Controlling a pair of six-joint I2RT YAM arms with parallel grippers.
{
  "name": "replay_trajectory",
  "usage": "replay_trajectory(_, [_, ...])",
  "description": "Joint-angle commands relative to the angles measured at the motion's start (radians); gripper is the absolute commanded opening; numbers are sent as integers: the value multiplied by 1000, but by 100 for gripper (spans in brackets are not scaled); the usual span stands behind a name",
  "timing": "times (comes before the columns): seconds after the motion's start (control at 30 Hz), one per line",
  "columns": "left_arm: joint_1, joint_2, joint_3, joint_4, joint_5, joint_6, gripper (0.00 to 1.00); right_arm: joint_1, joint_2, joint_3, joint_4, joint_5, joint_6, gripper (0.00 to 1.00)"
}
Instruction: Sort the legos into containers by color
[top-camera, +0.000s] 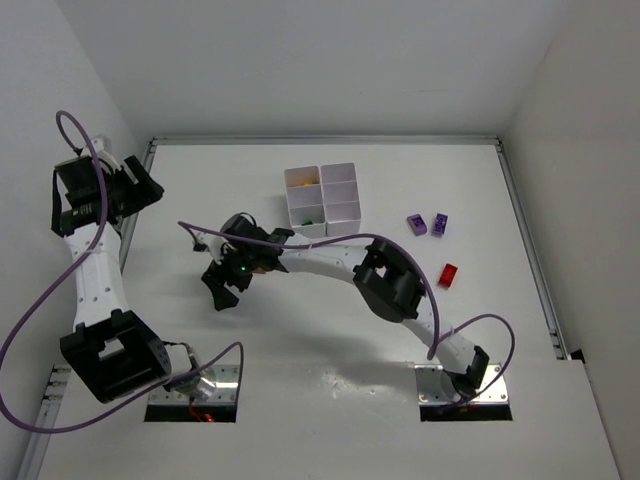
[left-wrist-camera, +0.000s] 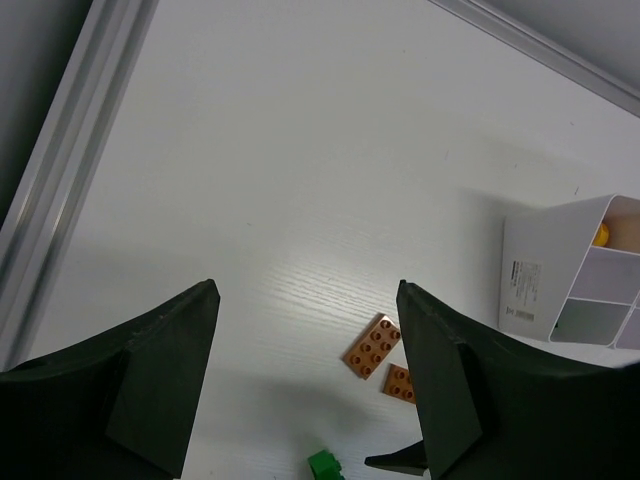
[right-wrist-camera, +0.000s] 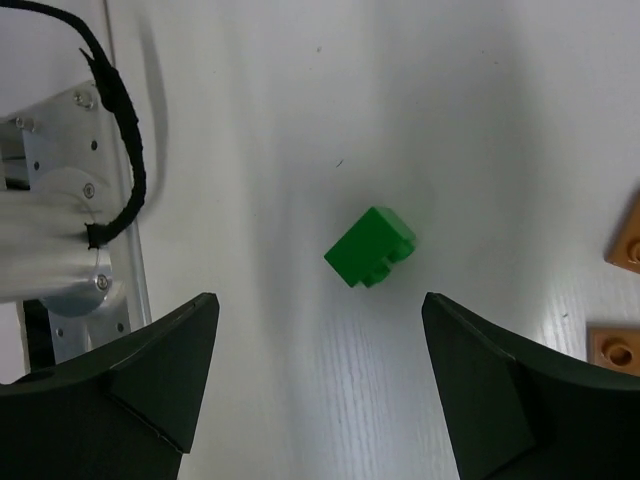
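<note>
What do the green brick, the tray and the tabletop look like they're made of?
Green brick: smooth moulded plastic, likely; uniform colour, crisp edges. Tray: white plastic, probably; thin, smooth walls. Tabletop: white laminate or painted wood, seemingly; faint grain lines, matte.

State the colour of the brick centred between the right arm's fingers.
The brick is green, seen best in the right wrist view.

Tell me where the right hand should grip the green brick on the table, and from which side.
Probably from straight above, closing on its two flat long sides. The green brick lies free on the table, turned diagonally below the open right hand, so a wrist twist would square the fingers up with those faces.
</note>
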Motion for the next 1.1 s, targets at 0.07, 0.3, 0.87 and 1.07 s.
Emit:
replay_trajectory(0.07, [10,-25,-3,-6,-14,23,78,15,52,69,59,62,101,82])
replay_trajectory(0.3, [10,-34,-3,-6,-14,23,78,24,90,99,59,197,135,78])
replay_trajectory(0.87, [10,-34,-12,-15,-3,41,79,34,112,87,71,162,135,23])
replay_trajectory(1.07, [-35,-34,-55,5,46,75,79,-20,-44,14,30,194,83,0])
